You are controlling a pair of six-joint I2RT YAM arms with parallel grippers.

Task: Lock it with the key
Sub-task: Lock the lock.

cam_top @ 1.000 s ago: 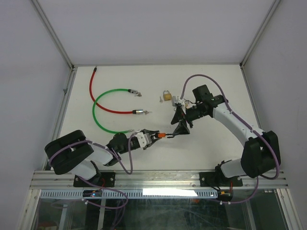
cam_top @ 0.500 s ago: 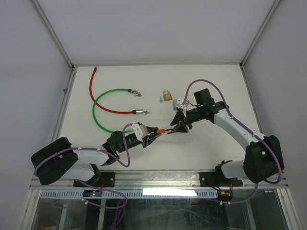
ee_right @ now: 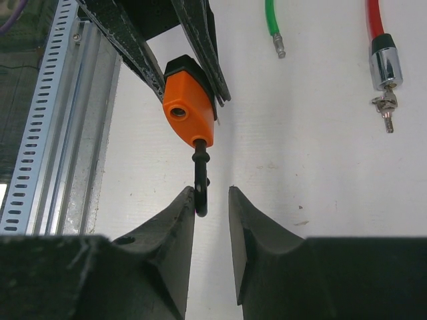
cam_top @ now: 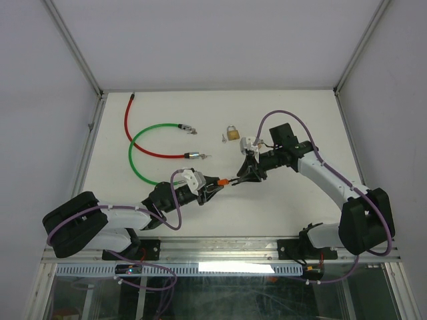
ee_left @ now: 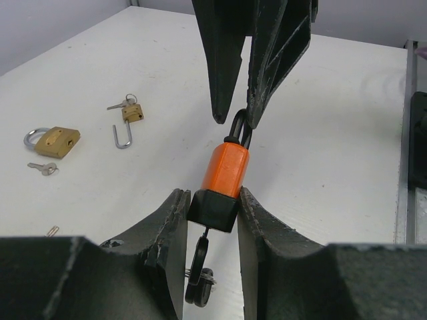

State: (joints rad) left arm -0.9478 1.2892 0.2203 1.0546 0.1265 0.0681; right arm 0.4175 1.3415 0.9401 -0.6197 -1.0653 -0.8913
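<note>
An orange padlock [cam_top: 225, 181] with a black base hangs in the air between my two grippers. My left gripper [cam_top: 212, 187] is shut on its black base [ee_left: 215, 208]. A black-headed key [ee_left: 196, 265] sticks out of the base and hangs between the left fingers. The black shackle [ee_right: 201, 190] points toward my right gripper [cam_top: 240, 179]. In the right wrist view the right gripper [ee_right: 211, 193] is open, with the shackle tip between its fingers and touching one of them. In the left wrist view the right fingers [ee_left: 225, 80] straddle the shackle.
A brass padlock [cam_top: 231, 133] and a small key lie behind the grippers. The left wrist view shows that padlock [ee_left: 57, 141] and a smaller open one [ee_left: 130, 115]. A green cable [cam_top: 135, 162] and a red cable [cam_top: 128, 123] lie at the left. A metal rail [ee_right: 53, 133] runs along the near edge.
Over the last second my right gripper came down and narrowed around the shackle, and the left arm's shoulder swung left. Since half a second ago almost nothing has moved.
</note>
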